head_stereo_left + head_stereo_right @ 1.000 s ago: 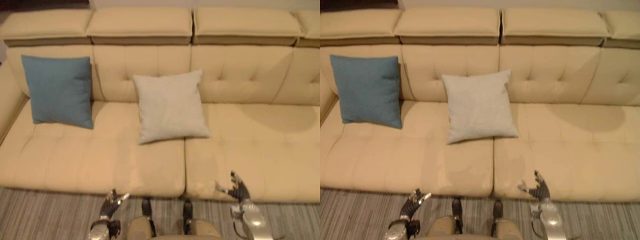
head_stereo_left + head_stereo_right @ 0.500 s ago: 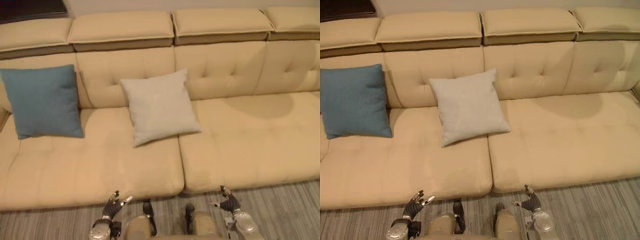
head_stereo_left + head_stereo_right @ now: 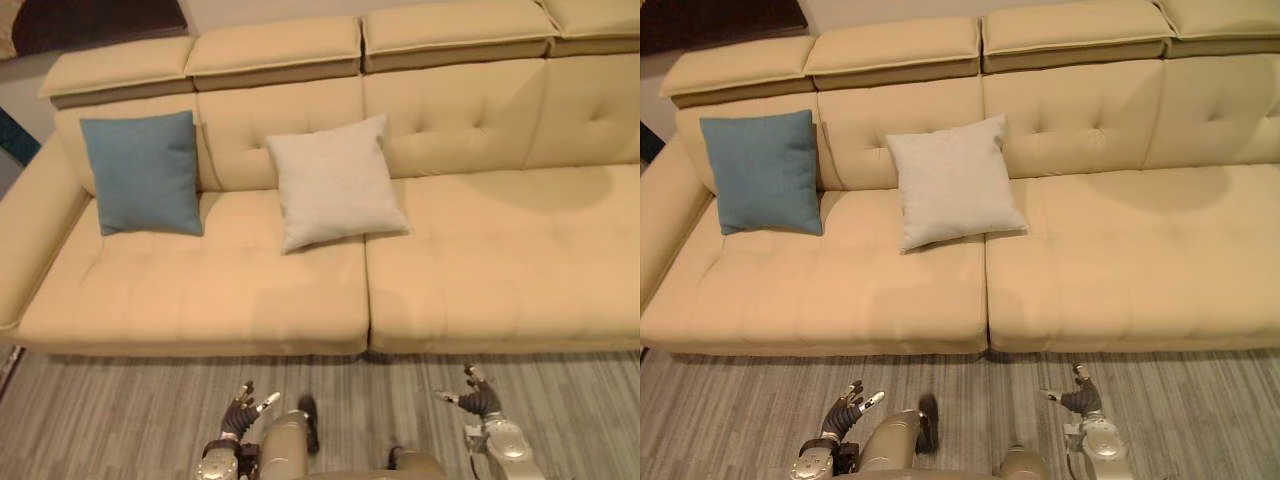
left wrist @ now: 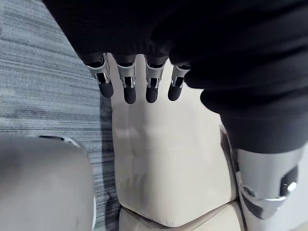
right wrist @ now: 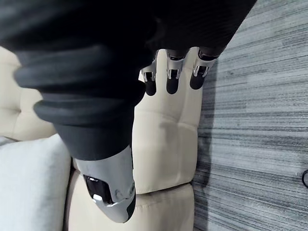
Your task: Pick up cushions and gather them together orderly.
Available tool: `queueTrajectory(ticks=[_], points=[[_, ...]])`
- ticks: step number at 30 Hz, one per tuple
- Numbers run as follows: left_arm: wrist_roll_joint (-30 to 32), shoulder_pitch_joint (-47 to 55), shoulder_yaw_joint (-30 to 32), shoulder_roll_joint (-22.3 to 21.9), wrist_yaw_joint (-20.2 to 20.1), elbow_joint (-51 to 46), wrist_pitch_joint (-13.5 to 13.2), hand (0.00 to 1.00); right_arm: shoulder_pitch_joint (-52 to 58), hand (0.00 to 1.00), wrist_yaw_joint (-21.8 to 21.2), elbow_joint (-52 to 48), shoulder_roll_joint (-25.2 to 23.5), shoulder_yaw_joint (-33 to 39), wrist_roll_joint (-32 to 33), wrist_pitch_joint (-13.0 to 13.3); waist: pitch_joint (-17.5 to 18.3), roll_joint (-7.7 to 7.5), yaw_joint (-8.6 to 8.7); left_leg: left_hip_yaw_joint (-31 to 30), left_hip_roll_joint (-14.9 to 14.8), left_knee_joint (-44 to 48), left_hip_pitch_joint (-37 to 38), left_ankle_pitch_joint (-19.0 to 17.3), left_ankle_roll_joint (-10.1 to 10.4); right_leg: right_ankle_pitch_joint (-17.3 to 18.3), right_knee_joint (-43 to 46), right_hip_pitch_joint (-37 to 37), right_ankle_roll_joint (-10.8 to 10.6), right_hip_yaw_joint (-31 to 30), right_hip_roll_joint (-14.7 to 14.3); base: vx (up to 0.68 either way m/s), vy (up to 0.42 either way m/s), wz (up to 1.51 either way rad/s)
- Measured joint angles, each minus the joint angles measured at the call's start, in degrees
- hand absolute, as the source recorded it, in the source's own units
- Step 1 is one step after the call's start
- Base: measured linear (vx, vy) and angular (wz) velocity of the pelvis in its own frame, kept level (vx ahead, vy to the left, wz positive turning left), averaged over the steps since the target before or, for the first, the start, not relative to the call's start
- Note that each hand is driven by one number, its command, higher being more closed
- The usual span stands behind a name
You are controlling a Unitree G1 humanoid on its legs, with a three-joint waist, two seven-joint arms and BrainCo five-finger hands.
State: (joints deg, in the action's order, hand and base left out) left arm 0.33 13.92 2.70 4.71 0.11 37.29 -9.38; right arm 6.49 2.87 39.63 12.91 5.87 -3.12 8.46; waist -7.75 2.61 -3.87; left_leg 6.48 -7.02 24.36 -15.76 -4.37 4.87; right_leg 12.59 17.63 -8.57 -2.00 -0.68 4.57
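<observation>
A blue cushion (image 3: 144, 173) leans against the backrest at the left end of the beige sofa (image 3: 480, 265). A pale grey cushion (image 3: 333, 181) leans on the backrest near the sofa's middle, a short gap to the right of the blue one. My left hand (image 3: 238, 418) hangs low over the striped carpet in front of the sofa, fingers straight and holding nothing. My right hand (image 3: 478, 401) hangs likewise at the lower right, open and empty. Both hands are well short of the cushions. The grey cushion's edge (image 5: 29, 187) also shows in the right wrist view.
The sofa's left armrest (image 3: 35, 235) curves forward at the left. Grey striped carpet (image 3: 120, 410) covers the floor before the sofa. The sofa's right half (image 3: 1140, 250) carries no cushions.
The whole picture has shifted: the camera has drawn back and turned, so more carpet and the left armrest show. Both hands stay low and open. The cushions have not moved on the sofa.
</observation>
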Motion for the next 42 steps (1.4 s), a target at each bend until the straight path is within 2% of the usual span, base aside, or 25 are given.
queueTrajectory(ticks=[2, 4, 10, 14, 15, 16, 18, 20, 21, 24, 25, 26, 27, 28, 29, 31, 33, 34, 36, 37, 38, 39, 40, 41, 42], points=[[0.0, 0.3, 0.1, 0.0, 0.0, -0.8, 0.0, 0.00, -0.4, 0.00, 0.2, 0.0, 0.1, 1.0, 0.3, 0.0, 0.5, 0.94, -0.05, -1.9, -0.1, -8.8, 4.2, -1.2, 1.2, -2.7, -2.0, -1.7, -0.3, -1.6, -1.8, -0.17, 0.048, -0.47], [0.0, -0.6, -0.4, 0.0, 0.0, -0.8, 0.0, 0.00, 0.2, 0.00, 0.3, 0.1, -0.2, 1.2, 0.3, 0.0, 0.5, 0.68, 0.29, -1.4, 0.1, -14.7, 7.4, -1.1, 1.4, -5.4, -4.9, -0.9, -1.2, -3.0, -1.8, -0.12, 0.099, -0.39], [0.1, -1.9, -1.1, 0.9, 0.1, -1.5, 0.0, 0.00, 0.3, 0.00, 0.7, -0.2, -0.6, 1.6, 0.8, 0.0, 0.8, 0.25, 1.85, 5.1, 1.3, -17.7, 11.1, -1.4, 1.3, -10.6, -11.0, 0.3, -3.1, -9.6, -1.4, -0.08, 0.097, -0.62], [0.0, -2.0, -2.1, 1.2, 0.1, -2.8, 0.1, 0.00, -1.1, 0.00, 0.7, -0.9, -3.2, 1.0, 1.5, 0.0, 0.7, 0.02, 2.94, 12.7, 0.4, -13.6, 11.7, -6.9, 1.2, -14.2, -11.9, -3.4, -2.7, -17.9, -4.3, -0.02, 0.070, -1.53], [0.0, -2.3, -2.2, 0.9, 0.2, -3.8, 0.1, 0.00, -1.9, 0.00, 0.8, -0.7, -3.4, 0.9, 1.6, 0.0, 0.6, 0.47, 3.18, 17.8, -1.5, -13.3, 12.0, -7.5, 1.2, -15.0, -12.5, -5.2, 2.3, -10.9, -4.0, -0.01, 0.002, -2.16], [0.0, -2.7, -2.3, 0.2, 0.2, -4.2, 0.1, 0.00, -2.4, 0.00, 0.9, -0.5, -3.3, 0.8, 1.5, 0.0, 0.4, 0.77, 2.88, 20.8, -2.5, -13.6, 12.8, -7.5, 1.3, -14.6, -11.4, -6.5, 5.0, -3.7, -2.9, 0.02, -0.030, -2.27], [-0.4, -2.7, -2.9, -0.1, 0.2, -4.7, 0.2, 0.00, -2.7, 0.00, 1.3, -0.3, -3.5, -0.5, 1.5, -0.1, 0.2, 1.38, 3.07, 31.8, -4.5, -14.3, 17.7, -7.1, 2.0, -12.6, -7.5, -7.5, 8.1, 23.1, 3.8, 0.15, -0.020, -2.40], [-0.7, -2.5, -3.0, 0.2, 0.2, -4.7, 0.2, 0.00, -2.7, 0.00, 1.8, 0.7, -3.9, -1.8, 1.4, -0.1, 0.4, 1.22, 2.79, 36.1, -5.1, -13.9, 21.2, -6.5, 3.0, -13.6, -5.4, -6.5, 8.4, 34.1, 6.1, 0.23, -0.137, -2.48], [-0.7, -2.8, -3.1, 0.5, 0.1, -4.6, 0.3, 0.00, -2.6, 0.00, 1.9, 0.7, -3.8, -2.5, 1.4, -0.1, 0.5, 1.64, 3.08, 37.2, -5.7, -13.5, 22.5, -6.5, 3.0, -13.9, -5.0, -7.1, 5.5, 33.3, 4.5, 0.23, -0.230, -2.27], [-0.7, -5.5, -4.6, 0.0, 0.2, -4.7, 0.5, 0.00, -2.6, 0.00, 2.3, 2.3, -3.2, -2.3, 1.3, -0.5, 0.6, 2.81, 3.63, 37.6, -9.0, -6.0, 23.6, -6.6, 3.0, -11.4, -3.0, -8.4, 5.4, 26.6, 0.8, 0.29, -0.222, -1.61], [-0.7, -6.9, -4.8, -0.5, 0.3, -4.7, 0.4, 0.00, -2.5, 0.00, 2.4, 2.5, -2.7, -2.5, 1.3, -1.0, 0.2, 3.83, 3.45, 34.9, -13.8, 7.0, 22.4, -5.0, 1.5, -9.4, -2.1, -7.0, 5.8, 22.7, -2.0, 0.27, -0.148, -1.63], [-0.7, -7.1, -5.0, -0.9, 0.3, -4.7, 0.3, 0.00, -2.7, 0.00, 2.5, 2.9, -2.7, -2.8, 1.3, -1.1, 0.0, 4.22, 3.37, 31.5, -15.7, 14.2, 20.7, -2.2, -2.7, -8.6, -2.1, -5.7, 6.1, 20.7, -3.2, 0.42, -0.094, -1.93], [-0.7, -6.8, -5.2, -1.8, 0.5, -4.6, 0.3, 0.00, -3.2, 0.00, 3.2, 3.5, -2.7, -3.9, 1.3, -1.3, -0.6, 3.78, 2.60, 23.1, -15.8, 24.7, 16.2, -1.3, -4.5, -7.1, -2.1, -4.0, 6.9, 16.3, -4.1, 0.33, 0.059, -1.76], [-0.7, -6.6, -5.7, -2.2, 0.7, -4.6, 0.3, 0.00, -4.6, 0.00, 3.6, 4.8, -2.8, -4.1, 1.4, -1.4, -1.0, 3.77, 2.25, 16.1, -12.8, 31.9, 11.0, -5.2, -2.5, -5.7, -1.9, -2.6, 7.0, 12.4, -4.5, 0.39, 0.083, -1.73], [-0.7, -6.2, -6.0, -2.3, 1.0, -4.6, 0.3, 0.00, -5.1, 0.00, 3.7, 5.6, -2.9, -4.1, 1.4, -1.5, -1.3, 3.69, 1.83, 13.0, -10.4, 33.5, 8.2, -7.0, -2.4, -5.1, -2.1, -1.3, 6.8, 10.2, -4.5, 0.26, 0.100, -1.36], [-0.8, -3.8, -6.4, -2.2, 1.9, -5.9, 0.3, 0.00, -5.3, 0.00, 3.7, 8.1, -2.7, -5.7, 1.4, -1.6, -1.6, 3.49, -0.91, 7.6, -4.8, 30.2, 0.9, -9.2, -3.2, -3.8, -4.1, 3.8, 5.3, 3.9, -4.2, 0.39, 0.177, -1.45], [-0.9, -1.9, -6.4, -2.1, 2.6, -6.6, 0.1, 0.00, -5.9, 0.00, 3.7, 9.1, -2.4, -7.0, 1.4, -1.8, -1.7, 3.59, -2.03, 4.6, -2.0, 23.0, -3.4, -9.0, -2.9, -3.1, -6.0, 6.2, 4.1, 1.5, -3.4, 0.40, 0.245, -1.12], [-0.9, -1.1, -6.4, -1.9, 2.7, -6.5, 0.2, 0.00, -6.7, 0.00, 3.7, 9.2, -2.4, -7.5, 1.5, -1.8, -1.7, 3.65, -2.94, 2.9, 0.0, 13.2, -6.0, -7.6, -0.8, -2.4, -7.5, 7.7, 3.0, -0.5, -2.8, 0.43, 0.300, -0.92], [-0.9, -1.2, -6.0, -2.0, 2.9, -6.5, 0.2, 0.00, -7.0, 0.00, 3.8, 9.2, -2.3, -7.5, 1.5, -1.8, -1.4, 4.41, -3.81, 2.9, 0.4, -1.9, -6.6, -4.4, 3.4, -1.5, -10.2, 10.5, 1.4, -1.6, -3.0, 0.43, 0.297, -0.73], [-0.9, -1.5, -5.5, -1.6, 3.1, -6.4, 0.3, 0.00, -7.1, 0.00, 3.9, 9.3, -2.8, -7.5, 1.6, -1.9, -1.2, 4.40, -4.50, 3.4, 0.2, -2.1, -6.1, 0.8, -1.2, -0.5, -10.7, 11.9, -0.1, -2.6, -3.0, 0.49, 0.288, -0.30], [-0.9, -1.9, -5.2, -1.0, 3.5, -6.9, 0.4, 0.00, -7.0, 0.00, 4.0, 9.3, -4.0, -7.6, 1.7, -1.9, -0.1, 1.12, -4.34, 4.7, 2.8, -0.5, -6.7, -2.1, -5.7, 1.0, -10.1, 12.3, 0.0, -2.7, -0.2, 0.76, 0.399, -0.14], [-0.9, -3.0, -4.6, -1.1, 3.7, -7.1, 0.4, 0.00, -6.9, 0.00, 4.3, 9.3, -4.0, -7.2, 2.0, -2.0, 0.0, -0.07, -3.95, 5.0, 4.2, 0.9, -6.9, -4.5, -7.7, 2.5, -4.2, 10.3, -2.9, -2.7, 1.0, 0.77, 0.387, 0.09], [-0.9, -3.5, -4.7, -1.3, 3.7, -7.1, 0.4, 0.00, -7.0, 0.00, 4.4, 9.4, -4.0, -6.5, 2.1, -2.0, 0.0, -0.25, -3.93, 5.3, 4.7, 1.7, -6.6, -5.8, -8.3, 3.2, 0.7, 8.8, -4.7, -2.7, 1.4, 0.74, 0.352, 0.11], [-0.9, -3.8, -4.9, -1.6, 3.7, -7.1, 0.5, 0.00, -7.3, 0.00, 4.4, 9.9, -4.3, -5.0, 2.1, -2.1, -0.1, -0.32, -3.83, 6.0, 5.5, 3.0, -4.1, -8.4, -9.9, 2.2, 14.1, 5.3, -11.2, -3.6, 1.7, 0.48, 0.221, -0.04], [-0.9, -3.8, -5.0, -1.3, 3.7, -7.0, 0.5, 0.00, -7.5, 0.00, 4.4, 10.5, -5.0, -4.6, 2.1, -2.1, -0.4, -0.50, -3.67, 6.2, 6.2, 2.8, -0.3, -10.3, -10.2, -1.3, 25.3, 2.2, -14.1, -4.8, 1.6, 0.48, 0.212, -0.09]])
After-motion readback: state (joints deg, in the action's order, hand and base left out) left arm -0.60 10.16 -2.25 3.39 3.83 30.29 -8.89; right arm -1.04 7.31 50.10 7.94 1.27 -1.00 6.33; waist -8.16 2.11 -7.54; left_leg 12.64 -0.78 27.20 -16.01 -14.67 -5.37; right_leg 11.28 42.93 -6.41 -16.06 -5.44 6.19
